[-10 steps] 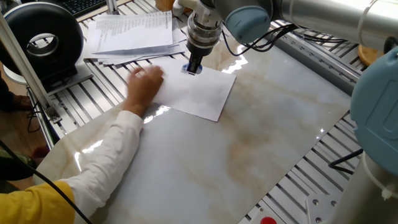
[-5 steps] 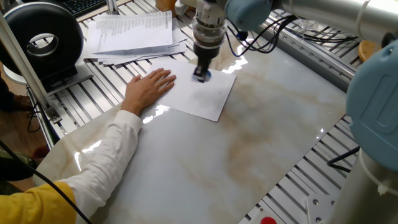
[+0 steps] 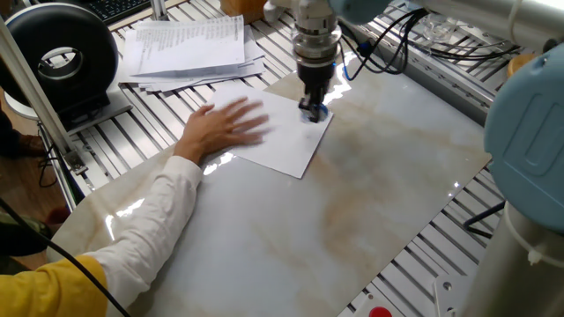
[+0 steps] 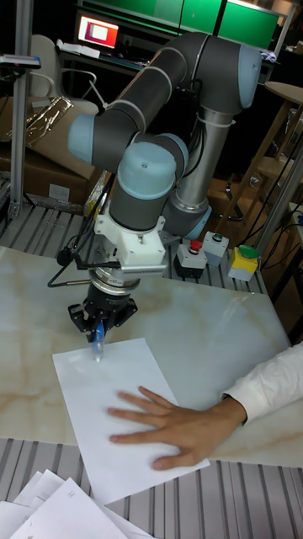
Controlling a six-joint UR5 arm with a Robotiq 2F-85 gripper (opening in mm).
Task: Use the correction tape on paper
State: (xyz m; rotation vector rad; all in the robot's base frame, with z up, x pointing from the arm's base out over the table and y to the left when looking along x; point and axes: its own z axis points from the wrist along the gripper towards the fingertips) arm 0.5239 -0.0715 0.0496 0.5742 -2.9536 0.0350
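The white paper (image 3: 282,141) lies flat on the marble tabletop, also seen as the paper (image 4: 109,396) in the tall fixed view. My gripper (image 3: 314,109) points straight down over the sheet's far right corner, shut on the blue and clear correction tape (image 3: 315,112). The correction tape (image 4: 98,338) hangs from the gripper (image 4: 99,330) with its tip touching the paper near the corner. A person's hand (image 3: 225,126) lies flat on the sheet's left part, pressing it down.
A stack of printed papers (image 3: 187,46) lies at the back left beside a black round device (image 3: 62,57). The person's white-sleeved arm (image 3: 141,224) crosses the table's left front. Button boxes (image 4: 215,253) stand beside the arm's base. Metal slats (image 3: 458,229) edge the marble slab.
The gripper with the correction tape has slid to the right across the paper's far edge to its right corner. The person's hand has shifted right along the sheet.
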